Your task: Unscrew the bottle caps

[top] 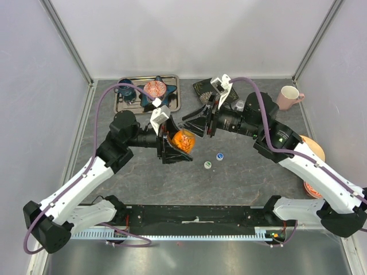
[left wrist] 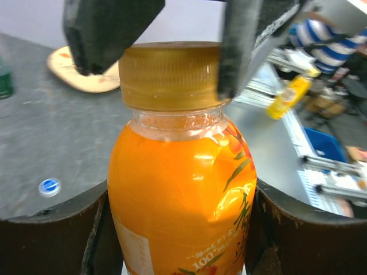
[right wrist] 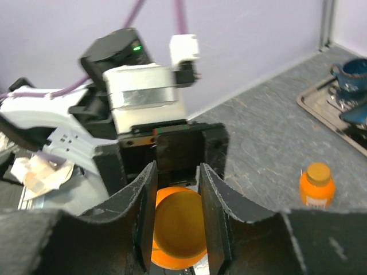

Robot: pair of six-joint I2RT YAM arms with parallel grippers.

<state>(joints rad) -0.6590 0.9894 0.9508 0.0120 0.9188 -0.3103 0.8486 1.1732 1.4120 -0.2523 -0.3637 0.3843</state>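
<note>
An orange juice bottle (top: pixel 184 141) with a gold cap (left wrist: pixel 171 74) is held roughly upright above the table between the two arms. My left gripper (top: pixel 172 144) is shut on the bottle's body (left wrist: pixel 178 189), one finger on each side. My right gripper (top: pixel 196 127) is closed around the cap (right wrist: pixel 180 223). Its black fingers (left wrist: pixel 252 40) flank the cap on both sides. A second small orange bottle (right wrist: pixel 316 184) stands upright on the table with its cap on.
A loose blue cap (top: pixel 219 156) and a green cap (top: pixel 207 165) lie on the table below the bottle. A metal tray (top: pixel 172 106) with a blue cup (top: pixel 126 89) is at the back. A pink mug (top: pixel 289 96) and an orange plate (top: pixel 314 150) are at the right.
</note>
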